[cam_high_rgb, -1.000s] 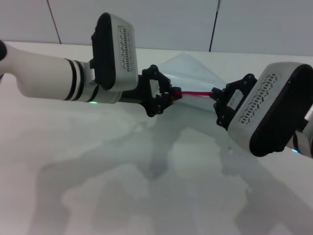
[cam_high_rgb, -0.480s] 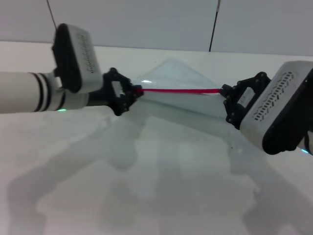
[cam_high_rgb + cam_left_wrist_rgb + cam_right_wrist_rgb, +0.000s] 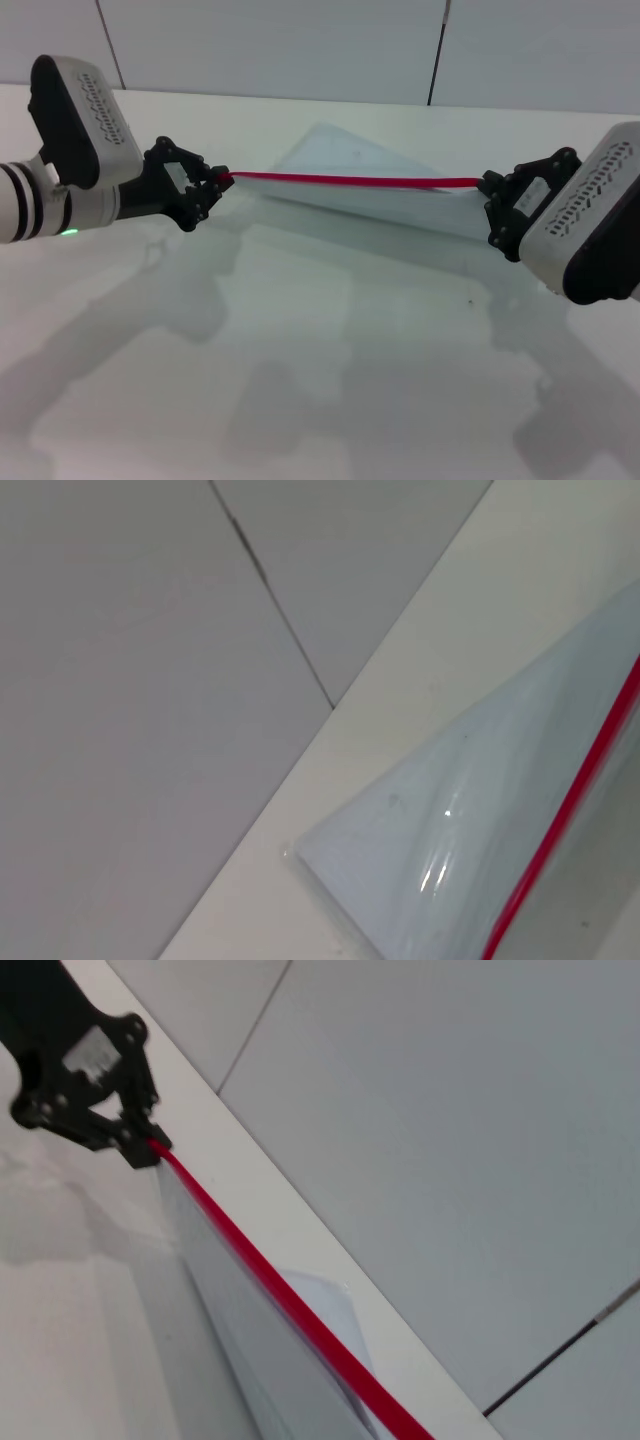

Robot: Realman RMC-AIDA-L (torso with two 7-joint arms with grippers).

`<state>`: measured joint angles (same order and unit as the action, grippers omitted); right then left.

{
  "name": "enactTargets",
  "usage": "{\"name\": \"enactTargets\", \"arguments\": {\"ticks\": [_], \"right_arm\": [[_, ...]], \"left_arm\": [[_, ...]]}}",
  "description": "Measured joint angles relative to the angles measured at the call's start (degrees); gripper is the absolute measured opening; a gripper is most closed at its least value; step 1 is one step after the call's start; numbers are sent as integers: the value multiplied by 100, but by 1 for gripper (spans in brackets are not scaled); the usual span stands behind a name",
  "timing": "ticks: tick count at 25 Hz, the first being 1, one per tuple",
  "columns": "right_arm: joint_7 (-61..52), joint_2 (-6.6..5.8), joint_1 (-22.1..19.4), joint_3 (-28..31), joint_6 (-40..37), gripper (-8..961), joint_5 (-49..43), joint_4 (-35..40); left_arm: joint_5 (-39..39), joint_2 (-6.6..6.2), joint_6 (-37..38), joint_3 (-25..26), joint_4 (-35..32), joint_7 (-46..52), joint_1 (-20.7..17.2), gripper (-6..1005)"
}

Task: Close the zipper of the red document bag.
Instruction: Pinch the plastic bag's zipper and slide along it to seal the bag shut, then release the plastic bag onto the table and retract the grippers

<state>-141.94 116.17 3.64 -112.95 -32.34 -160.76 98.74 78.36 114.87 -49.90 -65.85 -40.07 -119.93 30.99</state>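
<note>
The red document bag [image 3: 380, 195] is a translucent pale pouch held up by its zipper edge, its far part resting on the white table. Its zipper [image 3: 350, 181] is a thin red strip stretched taut between my two grippers. My left gripper [image 3: 218, 181] is shut on the zipper's left end. My right gripper [image 3: 489, 186] is shut on its right end. In the right wrist view the zipper [image 3: 270, 1290] runs away to the left gripper [image 3: 150, 1145], with the bag [image 3: 250, 1360] under it. The left wrist view shows the bag [image 3: 470, 830] and its zipper [image 3: 570, 810].
A white table [image 3: 320, 360] carries the arms' shadows. A pale panelled wall [image 3: 300, 50] with dark seams stands behind the table's far edge.
My left gripper has slid far to the left along the zipper, and my right gripper has drawn back to the right. The red strip between them has grown much longer.
</note>
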Motion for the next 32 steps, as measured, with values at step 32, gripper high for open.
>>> {"name": "enactTargets", "arguments": {"ticks": [32], "right_arm": [[-463, 30, -66, 876, 320, 285, -15, -696]], "left_arm": [[928, 135, -109, 284, -306, 10, -219, 179]]}}
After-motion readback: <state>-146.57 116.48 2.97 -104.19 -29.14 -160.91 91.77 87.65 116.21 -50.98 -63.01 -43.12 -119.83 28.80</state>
